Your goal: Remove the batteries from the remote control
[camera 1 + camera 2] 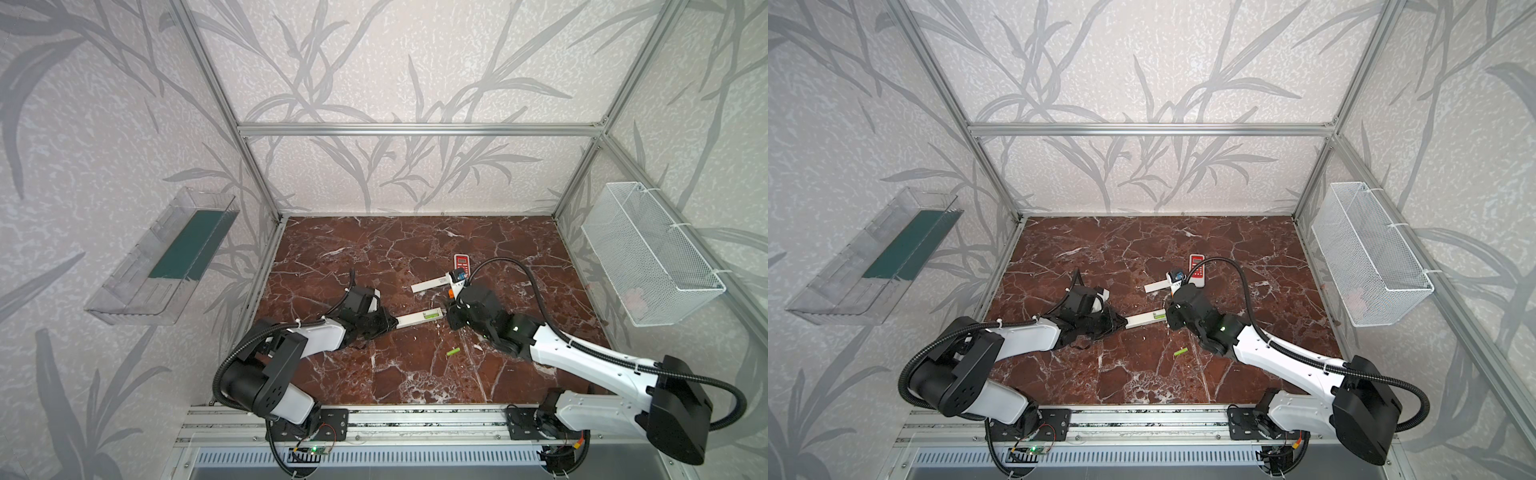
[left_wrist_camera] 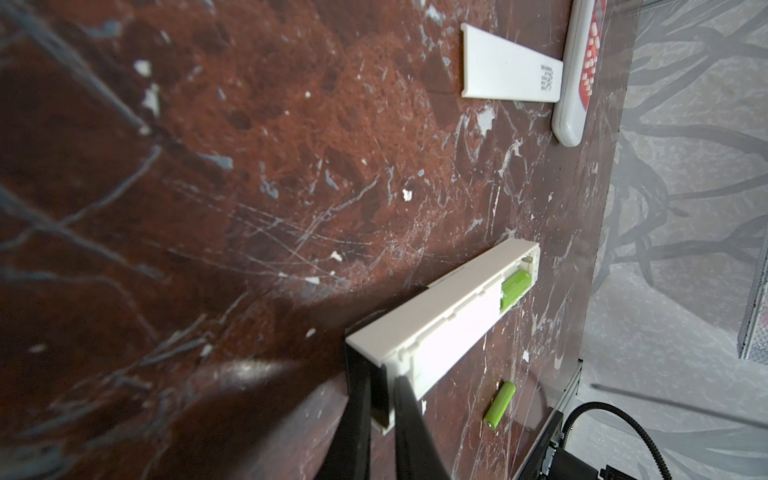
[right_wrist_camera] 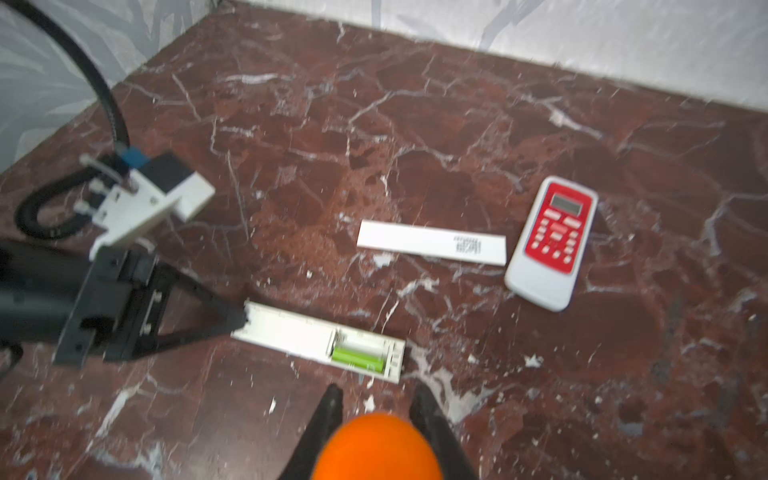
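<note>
- Where printing appears, none of it is legible: the detached cover (image 3: 415, 240) carries a small block of dark print near one end, too blurred to read.
- Red-faced remote (image 3: 552, 243) lies face up just beside the cover's printed end. Its display and button legends cannot be made out, and the left wrist view cuts it off at the frame edge.
- Left gripper (image 2: 380, 390) is clamped on one end of the white remote (image 2: 436, 324), which lies back-up on the marble table (image 1: 374, 257) with its compartment open.
- Seated battery (image 2: 515, 289) rests in the compartment, at the end away from the left gripper.
- Loose battery (image 1: 453, 351) lies on the table, near the white remote but apart from it.
- Right gripper (image 3: 378, 395) stands narrow, holding the orange tool handle (image 3: 378, 446). The handle is blurred, and the tool's working tip is hidden.
- Both top views hide the right gripper's fingers under its own wrist.
</note>
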### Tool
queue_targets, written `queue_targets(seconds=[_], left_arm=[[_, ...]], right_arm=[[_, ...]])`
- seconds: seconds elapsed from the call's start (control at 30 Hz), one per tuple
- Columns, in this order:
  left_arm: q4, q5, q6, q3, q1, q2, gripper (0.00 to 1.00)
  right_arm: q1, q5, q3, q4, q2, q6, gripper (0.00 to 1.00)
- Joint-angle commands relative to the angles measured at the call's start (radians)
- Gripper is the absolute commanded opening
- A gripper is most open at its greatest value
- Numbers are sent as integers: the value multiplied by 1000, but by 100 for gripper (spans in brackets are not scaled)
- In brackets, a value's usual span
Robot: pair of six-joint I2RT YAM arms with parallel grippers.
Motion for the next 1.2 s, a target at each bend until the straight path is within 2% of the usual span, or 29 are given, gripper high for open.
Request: queue_targets(seconds=[0.0,0.17,0.63,0.83,0.93,1.17], left_arm=[[-175,-50,30,-12,-7,41,13],[-224,-64,50,-3,-7,11,13],[-309,-106,71,-1,-7,-85,13],[-375,-111,101,43,-7,-121,23],[-410,-108,116,74,-7,-143,25],[-457,-129,168,152,-6,-158,25]], right_arm=[[33,-81,-72,-73,-11,100,0],[48,-106,-146,-34,-4,156,0],[49,-64,-152,-40,-10,130,0],[49,-44,-104,-83,-83,92,0],[48,-36,-53,-105,-100,57,0],[9,-36,78,-49,2,-20,0]])
